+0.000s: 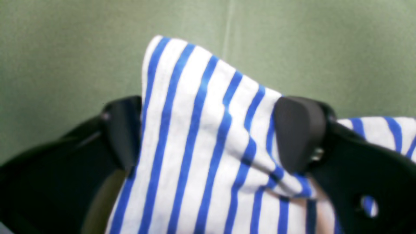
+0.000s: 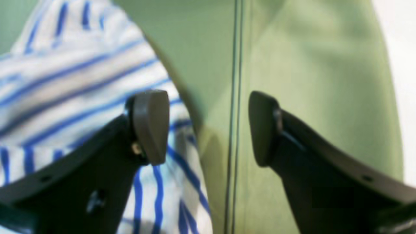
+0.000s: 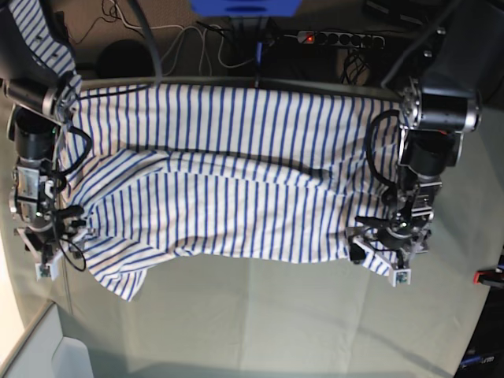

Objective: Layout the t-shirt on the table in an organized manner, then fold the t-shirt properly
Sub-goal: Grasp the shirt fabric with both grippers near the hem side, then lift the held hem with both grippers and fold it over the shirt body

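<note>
Your left gripper (image 1: 208,133) has matte black, wedge-shaped fingers with rounded pads (image 1: 299,133); a small metal screw sits just behind one pad, and a round hole pierces the finger's base. Your right gripper (image 2: 208,126) looks greyer, with the same screw behind its pad. Both arms (image 3: 429,150) are stacked black and silver cylinders with black cables looping alongside, and white brackets hold the wrist cameras.
</note>
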Tool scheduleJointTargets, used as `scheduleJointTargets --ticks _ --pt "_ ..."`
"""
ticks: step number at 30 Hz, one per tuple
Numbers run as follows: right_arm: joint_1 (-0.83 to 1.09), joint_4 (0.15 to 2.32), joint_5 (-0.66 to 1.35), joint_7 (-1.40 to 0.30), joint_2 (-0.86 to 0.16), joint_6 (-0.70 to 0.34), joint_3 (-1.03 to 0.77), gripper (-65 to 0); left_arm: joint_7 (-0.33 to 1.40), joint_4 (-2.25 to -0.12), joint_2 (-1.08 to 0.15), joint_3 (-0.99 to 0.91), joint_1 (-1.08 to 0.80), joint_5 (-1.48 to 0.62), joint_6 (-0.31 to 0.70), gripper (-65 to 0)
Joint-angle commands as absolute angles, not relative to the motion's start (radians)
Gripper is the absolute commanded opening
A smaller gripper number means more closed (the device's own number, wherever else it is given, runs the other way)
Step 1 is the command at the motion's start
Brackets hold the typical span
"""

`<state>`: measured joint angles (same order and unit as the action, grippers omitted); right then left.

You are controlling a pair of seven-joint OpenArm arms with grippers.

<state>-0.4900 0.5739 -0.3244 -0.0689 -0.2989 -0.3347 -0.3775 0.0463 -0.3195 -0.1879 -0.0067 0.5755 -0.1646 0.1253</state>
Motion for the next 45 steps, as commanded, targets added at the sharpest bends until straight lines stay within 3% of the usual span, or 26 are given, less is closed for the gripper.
scheduleJointTargets --ticks 1,3,7,18,33,36,43,45 --pt "-0.521 0.590 -0.314 -0.044 -0.312 -0.318 -0.378 -26.0 0.062 -0.325 -0.202 -0.008 0.578 -0.160 0.119 -15.1" --pt "-0.513 0.590 -0.314 -0.047 -0.311 -0.318 -0.378 -26.0 0.061 -0.325 -0.213 -0.008 0.575 -0.160 0.119 -20.8" --pt "-0.501 0.590 -0.314 -0.044 -0.309 -0.318 -0.375 -26.0 0.045 -0.326 -0.211 -0.007 0.575 -0.159 0.119 -25.8" --pt "-0.490 0.590 -0.314 -0.044 -0.311 -0.318 -0.378 -26.0 -0.024 -0.331 -0.209 -0.012 0.573 -0.162 0.119 -65.0" --pt "-0.515 0.427 -0.314 0.021 -0.297 -0.314 -0.378 -27.8 -0.024 -0.334 -0.219 -0.012 0.570 -0.163 0.119 -65.0" --pt "-0.516 0.427 -0.314 0.044 -0.298 -0.314 -0.378 -35.2 -0.024 -0.335 -0.219 -0.012 0.570 -0.163 0.119 -65.0" --pt "-0.524 0.433 -0.314 0.084 -0.308 -0.314 -0.378 -62.7 -0.025 -0.397 -0.219 -0.012 0.567 -0.163 0.119 -65.0" --pt "-0.524 0.433 -0.312 0.101 -0.315 -0.314 -0.380 -65.0 -0.024 -0.464 -0.217 -0.013 0.536 -0.163 0.119 -65.0"
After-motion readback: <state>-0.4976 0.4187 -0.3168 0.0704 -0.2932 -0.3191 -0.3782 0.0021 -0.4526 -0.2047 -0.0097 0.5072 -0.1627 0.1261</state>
